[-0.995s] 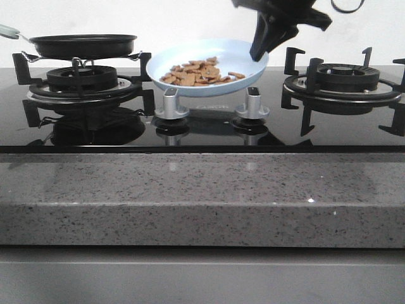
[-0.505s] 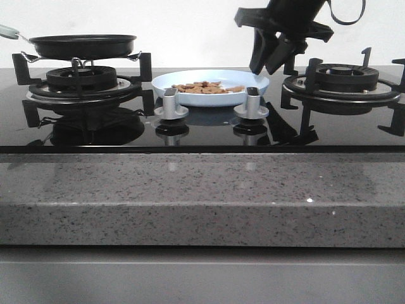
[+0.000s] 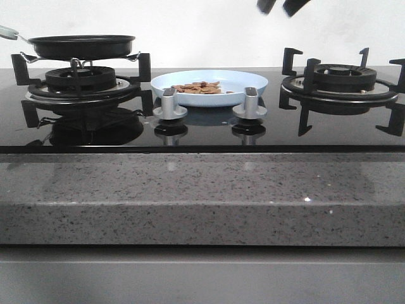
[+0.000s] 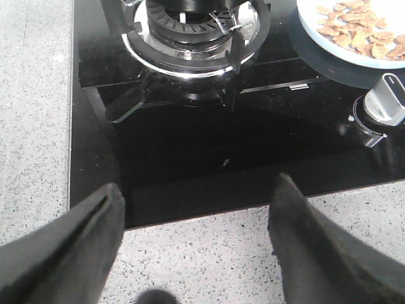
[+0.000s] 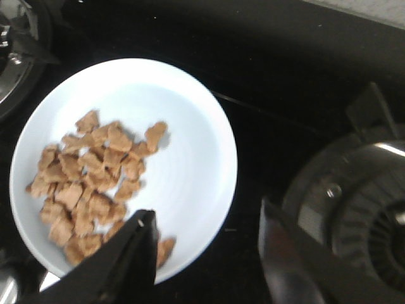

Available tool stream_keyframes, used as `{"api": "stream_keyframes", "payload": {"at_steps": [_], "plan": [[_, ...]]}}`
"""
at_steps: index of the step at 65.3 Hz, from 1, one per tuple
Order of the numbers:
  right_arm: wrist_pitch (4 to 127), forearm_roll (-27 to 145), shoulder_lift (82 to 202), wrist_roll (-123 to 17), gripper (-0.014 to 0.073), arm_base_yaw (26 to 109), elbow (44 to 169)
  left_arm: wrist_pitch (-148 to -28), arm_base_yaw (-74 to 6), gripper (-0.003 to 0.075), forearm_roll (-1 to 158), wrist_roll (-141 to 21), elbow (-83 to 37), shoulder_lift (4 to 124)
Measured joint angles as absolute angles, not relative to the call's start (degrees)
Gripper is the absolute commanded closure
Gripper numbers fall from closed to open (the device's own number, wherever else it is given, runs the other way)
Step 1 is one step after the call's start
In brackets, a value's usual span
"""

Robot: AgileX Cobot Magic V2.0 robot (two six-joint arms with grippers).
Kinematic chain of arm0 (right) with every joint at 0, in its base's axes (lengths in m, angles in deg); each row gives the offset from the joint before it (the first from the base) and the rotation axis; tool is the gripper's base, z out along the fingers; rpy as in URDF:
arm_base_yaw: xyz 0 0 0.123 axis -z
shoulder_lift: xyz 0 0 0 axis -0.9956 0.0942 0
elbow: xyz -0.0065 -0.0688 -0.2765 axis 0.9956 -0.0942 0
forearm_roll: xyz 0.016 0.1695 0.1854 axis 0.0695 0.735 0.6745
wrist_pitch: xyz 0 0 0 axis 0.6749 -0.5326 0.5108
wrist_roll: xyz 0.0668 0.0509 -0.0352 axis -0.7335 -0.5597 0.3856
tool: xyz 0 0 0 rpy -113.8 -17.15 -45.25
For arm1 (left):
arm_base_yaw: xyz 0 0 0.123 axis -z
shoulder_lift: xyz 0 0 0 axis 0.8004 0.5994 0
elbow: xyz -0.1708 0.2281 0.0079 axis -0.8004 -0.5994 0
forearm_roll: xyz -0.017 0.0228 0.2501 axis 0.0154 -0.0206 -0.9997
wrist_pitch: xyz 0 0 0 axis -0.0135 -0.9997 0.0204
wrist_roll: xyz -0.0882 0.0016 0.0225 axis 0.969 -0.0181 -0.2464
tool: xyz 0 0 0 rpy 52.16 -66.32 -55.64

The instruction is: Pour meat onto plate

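The pale blue plate (image 3: 247, 81) lies flat on the black hob between the two burners, holding the heap of tan meat (image 3: 197, 87) pieces. In the right wrist view the plate (image 5: 190, 145) and meat (image 5: 88, 183) lie below my right gripper (image 5: 205, 237), which is open and empty. In the front view only its fingertips (image 3: 283, 6) show at the top edge, high above the plate's right side. My left gripper (image 4: 196, 202) is open and empty, over the granite counter in front of the hob; the plate's edge (image 4: 316, 35) with meat (image 4: 357, 31) shows in that view.
A black frying pan (image 3: 82, 44) sits on the left burner (image 3: 79, 79). The right burner (image 3: 338, 79) with its black grate stands bare. Two silver knobs (image 3: 169, 104) (image 3: 250, 104) stand in front of the plate. The speckled granite counter (image 3: 202, 196) runs along the front.
The plate was tilted up in my right gripper, then set flat on the hob and let go. The right gripper has risen to the frame's top.
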State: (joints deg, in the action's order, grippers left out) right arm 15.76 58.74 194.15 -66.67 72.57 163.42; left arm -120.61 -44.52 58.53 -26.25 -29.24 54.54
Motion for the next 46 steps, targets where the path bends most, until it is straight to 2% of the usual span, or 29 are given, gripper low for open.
{"api": "stream_keyframes", "payload": {"at_steps": [29, 46], "plan": [[23.33, 46.36, 160.18, -72.79, 0.0202, 72.57, 121.92, -120.61, -44.52, 0.024, 58.53, -26.25, -29.24, 54.54], [24.97, 43.78, 139.82, -77.21, 0.0202, 72.57, 103.6, -120.61, -44.52, 0.024, 58.53, -26.25, -29.24, 54.54]]}}
